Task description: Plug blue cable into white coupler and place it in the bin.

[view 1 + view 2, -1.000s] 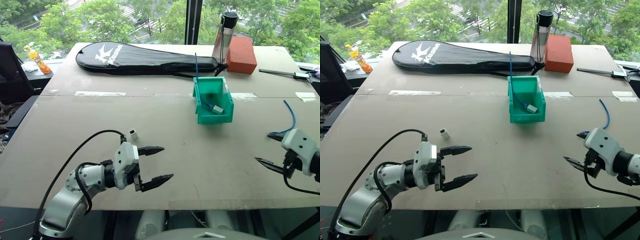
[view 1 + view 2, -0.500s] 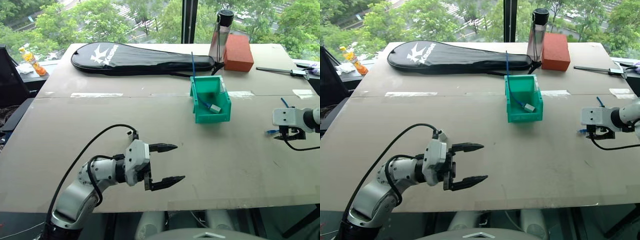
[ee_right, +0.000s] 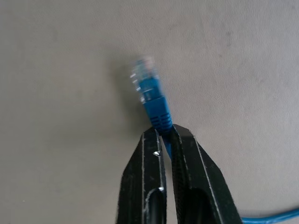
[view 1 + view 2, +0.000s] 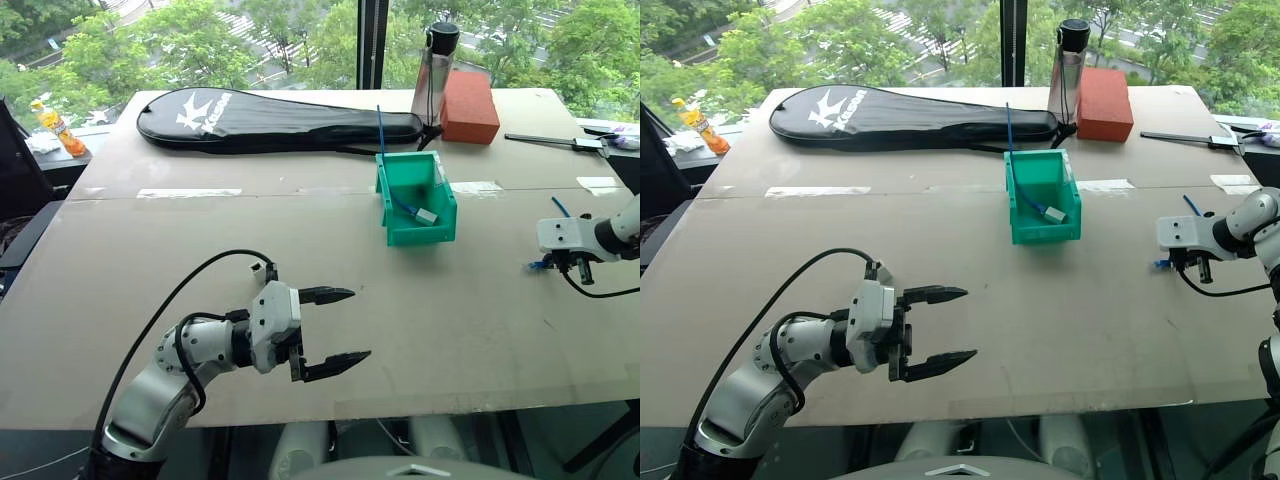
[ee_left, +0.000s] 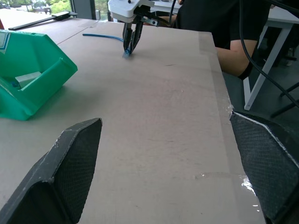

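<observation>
Blue cable [image 3: 154,105]: your right gripper [image 3: 166,140] has its jaws pinched shut on it just behind the plug, pointing steeply down at the surface [image 4: 450,300] on the far right side. Plug tip sits at or just above the board; contact cannot be told. Rest of the cord trails away behind the gripper, curving toward the right edge.

Left gripper [image 4: 330,330]: jaws spread wide, nothing between them, held level over the near-left part of the surface, pointing toward the right.

White coupler [image 4: 270,270]: you can only just make out a small white bit behind the left gripper's housing, by the black wire; mostly hidden.

Bin [image 4: 440,222]: teal-green, mid-surface, well apart from both grippers. Inside it lies another blue cord with a pale block on its end, the cord standing up over the back wall.

Far edge: black racket bag [image 4: 270,118], a bottle [image 4: 432,75], a red-orange block [image 4: 470,105] just beside the bottle.

A person [image 5: 210,28] sits past the surface's edge in the left wrist view
</observation>
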